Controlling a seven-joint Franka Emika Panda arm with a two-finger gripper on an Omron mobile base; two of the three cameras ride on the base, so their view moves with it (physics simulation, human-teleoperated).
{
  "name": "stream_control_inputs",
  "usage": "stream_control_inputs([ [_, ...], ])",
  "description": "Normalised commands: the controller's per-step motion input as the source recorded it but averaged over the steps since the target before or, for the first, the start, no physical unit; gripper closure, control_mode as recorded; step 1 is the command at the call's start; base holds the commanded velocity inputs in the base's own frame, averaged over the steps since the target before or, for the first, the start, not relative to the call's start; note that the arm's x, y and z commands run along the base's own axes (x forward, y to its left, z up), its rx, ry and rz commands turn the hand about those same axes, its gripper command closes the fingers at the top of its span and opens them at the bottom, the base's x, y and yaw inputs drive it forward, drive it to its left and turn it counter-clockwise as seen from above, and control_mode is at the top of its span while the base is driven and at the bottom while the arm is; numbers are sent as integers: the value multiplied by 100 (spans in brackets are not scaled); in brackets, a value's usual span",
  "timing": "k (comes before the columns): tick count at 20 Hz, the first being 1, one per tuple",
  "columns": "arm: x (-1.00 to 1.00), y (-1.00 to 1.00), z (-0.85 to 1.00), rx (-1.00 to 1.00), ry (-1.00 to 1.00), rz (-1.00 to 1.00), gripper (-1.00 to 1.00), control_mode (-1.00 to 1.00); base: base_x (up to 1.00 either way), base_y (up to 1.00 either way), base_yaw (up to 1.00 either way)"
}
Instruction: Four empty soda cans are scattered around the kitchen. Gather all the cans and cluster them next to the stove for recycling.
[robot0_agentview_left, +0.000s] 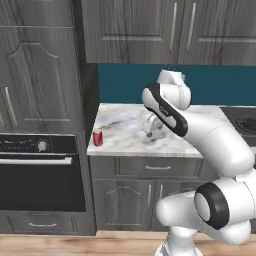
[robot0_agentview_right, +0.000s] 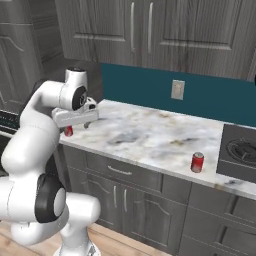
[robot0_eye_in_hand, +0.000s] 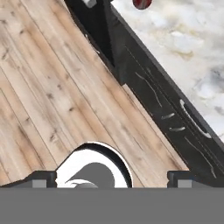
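A white marble counter (robot0_agentview_right: 150, 137) carries a dark grey gas stove (robot0_agentview_right: 240, 152) at its right edge, one red soda can (robot0_agentview_right: 197, 162) just beside it, another red can (robot0_agentview_left: 97, 137) at the front left corner; the empty gripper (robot0_agentview_left: 151, 129) hovers, jaws spread wide.

no readable text, labels or numbers
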Motion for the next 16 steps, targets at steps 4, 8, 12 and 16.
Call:
stream_control_inputs([
  [4,11,13,-30,-5,0,34,-100,-100,0,0,0],
  [8,11,8,-30,-1,-2,31,-100,-100,0,0,0],
  [12,7,10,-22,0,-1,30,-100,-100,0,0,0],
  [16,15,19,-13,0,0,21,-100,-100,0,0,0],
])
